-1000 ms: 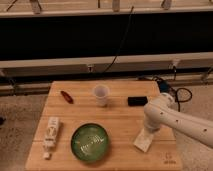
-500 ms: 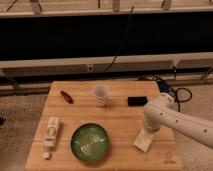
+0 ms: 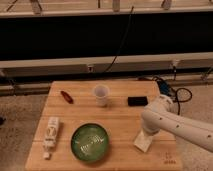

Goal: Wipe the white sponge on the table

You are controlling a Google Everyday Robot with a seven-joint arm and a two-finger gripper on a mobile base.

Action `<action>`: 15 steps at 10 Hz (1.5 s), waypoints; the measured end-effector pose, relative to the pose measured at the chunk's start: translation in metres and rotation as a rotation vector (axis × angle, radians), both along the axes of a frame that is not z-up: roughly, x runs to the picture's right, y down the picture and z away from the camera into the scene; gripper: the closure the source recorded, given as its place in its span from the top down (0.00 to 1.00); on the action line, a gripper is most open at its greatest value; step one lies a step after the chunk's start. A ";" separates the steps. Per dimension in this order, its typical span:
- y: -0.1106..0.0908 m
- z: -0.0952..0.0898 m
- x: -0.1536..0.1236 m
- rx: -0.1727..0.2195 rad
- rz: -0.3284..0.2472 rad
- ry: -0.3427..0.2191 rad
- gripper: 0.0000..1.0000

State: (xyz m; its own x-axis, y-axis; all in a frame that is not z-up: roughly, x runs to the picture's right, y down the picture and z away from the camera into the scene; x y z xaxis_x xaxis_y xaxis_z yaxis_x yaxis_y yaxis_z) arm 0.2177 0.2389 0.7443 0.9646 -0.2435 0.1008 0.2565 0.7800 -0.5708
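The white sponge [image 3: 143, 142] lies flat on the right front part of the light-brown wooden table [image 3: 120, 120]. My white arm reaches in from the right, and my gripper [image 3: 147, 132] points down at the sponge's upper end, right on or just above it. The arm's own bulk hides the gripper's tip and the far part of the sponge.
A white cup [image 3: 101, 94] stands at the back middle, with a black block [image 3: 137, 101] to its right and a red object [image 3: 66, 96] to its left. A green bowl [image 3: 90, 142] sits at the front middle. A white bottle with a white cap lies at the front left. A dark logo mark [image 3: 170, 159] is near the front right corner.
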 end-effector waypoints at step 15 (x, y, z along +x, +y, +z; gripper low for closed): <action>0.041 0.012 0.029 -0.073 0.040 -0.082 0.80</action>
